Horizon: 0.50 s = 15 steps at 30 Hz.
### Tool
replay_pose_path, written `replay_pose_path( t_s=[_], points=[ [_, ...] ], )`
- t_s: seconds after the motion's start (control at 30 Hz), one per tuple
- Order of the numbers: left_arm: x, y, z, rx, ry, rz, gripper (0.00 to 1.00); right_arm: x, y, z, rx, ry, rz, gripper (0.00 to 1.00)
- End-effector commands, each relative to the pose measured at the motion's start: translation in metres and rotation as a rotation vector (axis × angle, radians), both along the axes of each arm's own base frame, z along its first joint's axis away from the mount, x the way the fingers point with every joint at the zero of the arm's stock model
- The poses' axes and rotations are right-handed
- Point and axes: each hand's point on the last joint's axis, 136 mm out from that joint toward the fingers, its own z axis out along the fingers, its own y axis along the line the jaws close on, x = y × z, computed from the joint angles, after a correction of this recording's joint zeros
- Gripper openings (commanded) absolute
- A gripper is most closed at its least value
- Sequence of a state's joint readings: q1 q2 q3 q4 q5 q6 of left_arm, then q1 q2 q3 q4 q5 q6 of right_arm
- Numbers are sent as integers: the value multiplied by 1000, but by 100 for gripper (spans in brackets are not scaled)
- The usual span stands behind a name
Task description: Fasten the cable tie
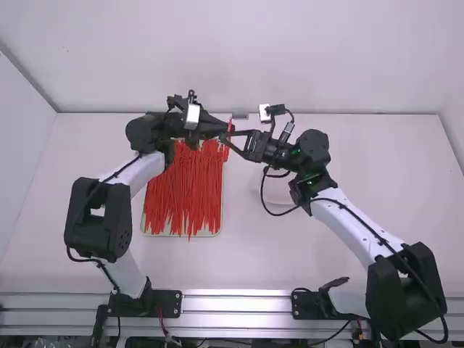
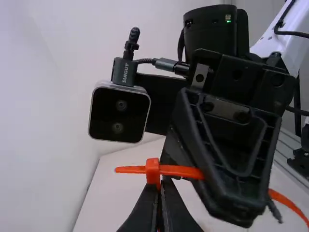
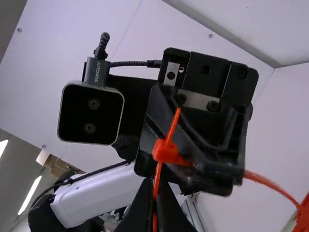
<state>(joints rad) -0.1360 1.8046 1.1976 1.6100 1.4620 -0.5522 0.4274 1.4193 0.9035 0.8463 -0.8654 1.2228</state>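
The left gripper [image 2: 157,193] is clamped on the orange cable tie [image 2: 152,169] right at its head, while the right gripper [image 3: 155,191], facing it, pinches the tie's strap

The orange cable tie [image 1: 229,130] is held in the air over the 12 o'clock side of the desk [image 1: 377,159], pinched between the left end effector [image 2: 158,188] and the right end effector [image 3: 155,191]. Its thin strap passes through the blocky head [image 3: 164,151], and a short tip pokes out beyond it. The remaining length trails away in a loose curve.
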Motion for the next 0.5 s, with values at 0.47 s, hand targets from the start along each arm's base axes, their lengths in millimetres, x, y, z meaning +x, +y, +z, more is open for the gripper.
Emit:
replay_pose_path(
  t_s=[0.47],
  points=[
    [-27,-14,4,33,-72,-79,1,14,-16,4,9,-10,-55,0]
  ],
)
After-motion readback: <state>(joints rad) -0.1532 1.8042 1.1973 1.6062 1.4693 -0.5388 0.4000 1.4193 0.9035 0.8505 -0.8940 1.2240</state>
